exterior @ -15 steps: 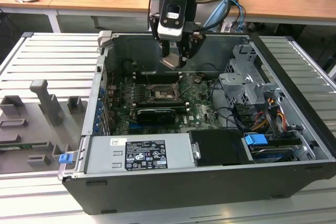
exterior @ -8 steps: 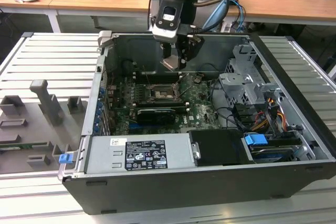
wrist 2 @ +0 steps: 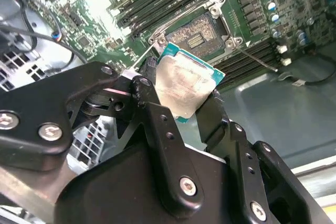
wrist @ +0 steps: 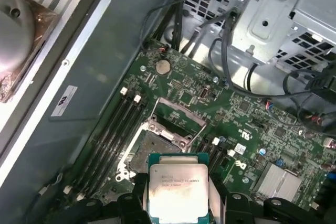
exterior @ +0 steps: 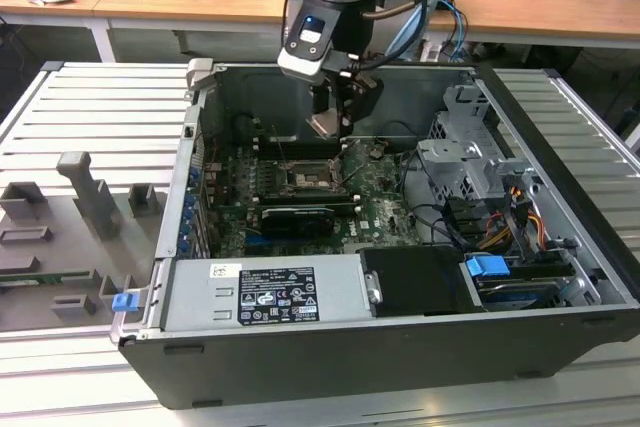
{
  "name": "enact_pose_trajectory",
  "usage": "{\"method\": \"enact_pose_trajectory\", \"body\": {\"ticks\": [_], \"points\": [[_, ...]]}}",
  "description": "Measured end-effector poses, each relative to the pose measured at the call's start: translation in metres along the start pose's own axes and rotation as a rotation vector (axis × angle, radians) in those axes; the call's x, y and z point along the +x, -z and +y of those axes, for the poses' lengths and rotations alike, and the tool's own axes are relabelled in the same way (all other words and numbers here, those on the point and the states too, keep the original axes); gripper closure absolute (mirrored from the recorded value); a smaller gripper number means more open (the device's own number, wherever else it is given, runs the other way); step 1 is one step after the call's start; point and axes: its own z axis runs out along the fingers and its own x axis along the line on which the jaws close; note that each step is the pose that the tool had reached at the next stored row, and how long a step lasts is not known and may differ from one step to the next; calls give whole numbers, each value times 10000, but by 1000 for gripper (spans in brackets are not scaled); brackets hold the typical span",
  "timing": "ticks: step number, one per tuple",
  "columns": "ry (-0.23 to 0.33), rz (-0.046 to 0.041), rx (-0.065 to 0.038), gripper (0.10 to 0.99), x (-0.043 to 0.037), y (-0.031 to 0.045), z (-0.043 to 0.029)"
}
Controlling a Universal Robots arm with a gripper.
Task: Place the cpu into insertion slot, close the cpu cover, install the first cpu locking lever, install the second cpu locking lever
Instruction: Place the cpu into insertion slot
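Note:
My gripper point(exterior: 330, 123) hangs inside the open computer case, shut on the cpu point(exterior: 324, 126), a flat square chip with a silvery face and a green edge. Both wrist views show the cpu point(wrist 2: 184, 85) point(wrist: 178, 190) clamped by its edges between the black fingers point(wrist 2: 152, 85). It is held in the air, above and slightly off the insertion slot point(wrist: 153, 146) point(wrist 2: 197, 31) point(exterior: 305, 180), which lies bare on the green board. The cpu cover point(wrist: 181, 114), a grey metal frame, is swung up at one side of the slot. Two thin locking levers point(wrist 2: 256, 57) point(wrist 2: 176, 20) stick out, unlatched.
Long black memory slots point(wrist: 113, 129) flank the socket. A grey drive cage point(exterior: 465, 162) with cables point(exterior: 440, 222) stands at the exterior view's right, and a power supply point(exterior: 265, 292) lies at the front. The case's walls point(exterior: 400, 347) ring the board. Grey fixtures point(exterior: 85, 192) lie outside, at the left.

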Motion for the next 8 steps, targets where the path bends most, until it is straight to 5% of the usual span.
{"method": "enact_pose_trajectory", "body": {"ticks": [8], "points": [[-429, -2, 38, 545, 1, -81, -11]]}}
